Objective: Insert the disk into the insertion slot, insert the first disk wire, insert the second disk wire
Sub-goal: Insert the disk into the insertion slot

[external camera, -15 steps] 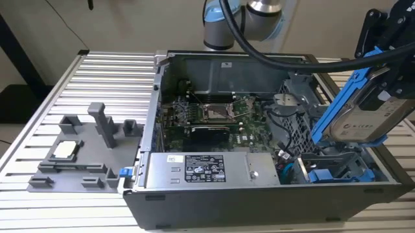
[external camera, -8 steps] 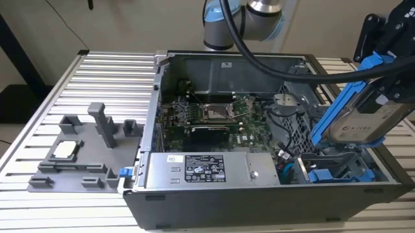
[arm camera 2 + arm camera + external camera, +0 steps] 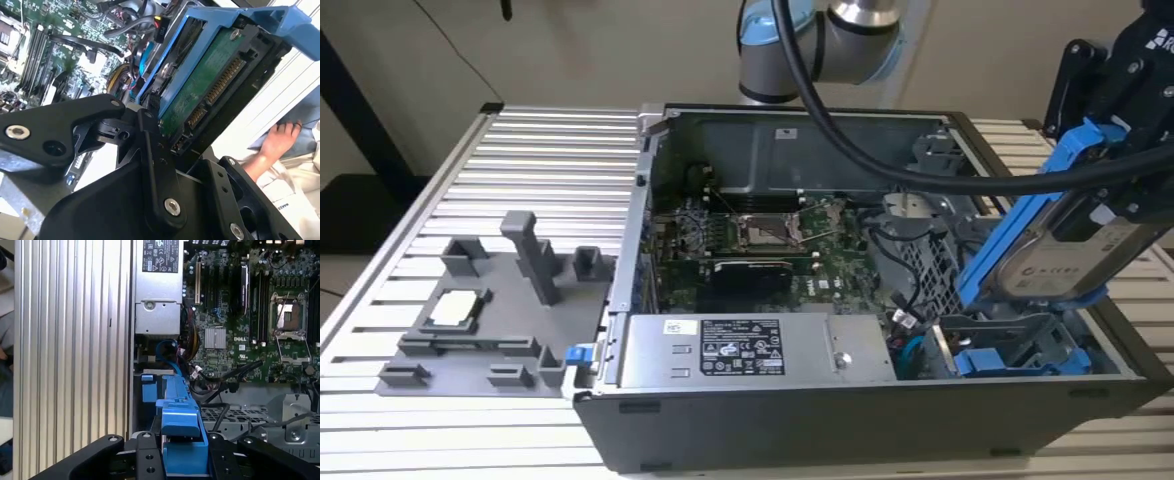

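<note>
My gripper (image 3: 1110, 170) is shut on the disk (image 3: 1067, 255), a silver-grey drive in a bright blue carrier. It hangs tilted above the open computer case, at the exterior view's right. Just below its lower end sits the insertion slot (image 3: 1003, 332), a dark grey bay in the case's near right corner. In the second wrist view the disk (image 3: 205, 95) shows its green board and connector side, and the gripper (image 3: 175, 150) clamps its near end. The first wrist view looks along the blue carrier (image 3: 180, 415) from the gripper (image 3: 182, 455). Blue cables (image 3: 167, 347) lie beside the bay; which are disk wires I cannot tell.
The case holds a motherboard (image 3: 761, 240) and a boxed power supply (image 3: 734, 350) along the near wall. A grey fixture plate (image 3: 480, 320) with posts lies on the ribbed table (image 3: 547, 150) at the exterior view's left. A person's hand (image 3: 280, 140) rests off the near side of the case.
</note>
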Controlling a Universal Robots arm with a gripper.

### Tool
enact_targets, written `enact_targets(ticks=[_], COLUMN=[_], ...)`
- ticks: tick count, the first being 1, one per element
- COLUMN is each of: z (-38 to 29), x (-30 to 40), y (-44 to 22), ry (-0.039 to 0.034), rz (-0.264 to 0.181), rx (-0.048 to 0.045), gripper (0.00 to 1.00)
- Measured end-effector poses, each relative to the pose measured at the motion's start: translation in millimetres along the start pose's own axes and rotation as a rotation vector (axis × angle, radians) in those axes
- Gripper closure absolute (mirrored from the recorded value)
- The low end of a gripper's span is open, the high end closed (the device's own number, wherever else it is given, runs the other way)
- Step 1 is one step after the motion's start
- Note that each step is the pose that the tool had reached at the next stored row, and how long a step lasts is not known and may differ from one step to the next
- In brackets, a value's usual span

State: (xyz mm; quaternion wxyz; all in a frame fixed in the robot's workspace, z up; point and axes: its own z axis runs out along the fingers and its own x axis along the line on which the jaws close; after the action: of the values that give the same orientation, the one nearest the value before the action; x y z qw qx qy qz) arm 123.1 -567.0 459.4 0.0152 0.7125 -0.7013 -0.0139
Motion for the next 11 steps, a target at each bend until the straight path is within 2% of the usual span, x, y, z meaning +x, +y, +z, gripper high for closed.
enact_targets(ticks=[11], z=[8.8], x=[1.7], y=[-1.0], ry=[0.0003], rz=[-0.009], rx=[0.0], gripper=[0.67])
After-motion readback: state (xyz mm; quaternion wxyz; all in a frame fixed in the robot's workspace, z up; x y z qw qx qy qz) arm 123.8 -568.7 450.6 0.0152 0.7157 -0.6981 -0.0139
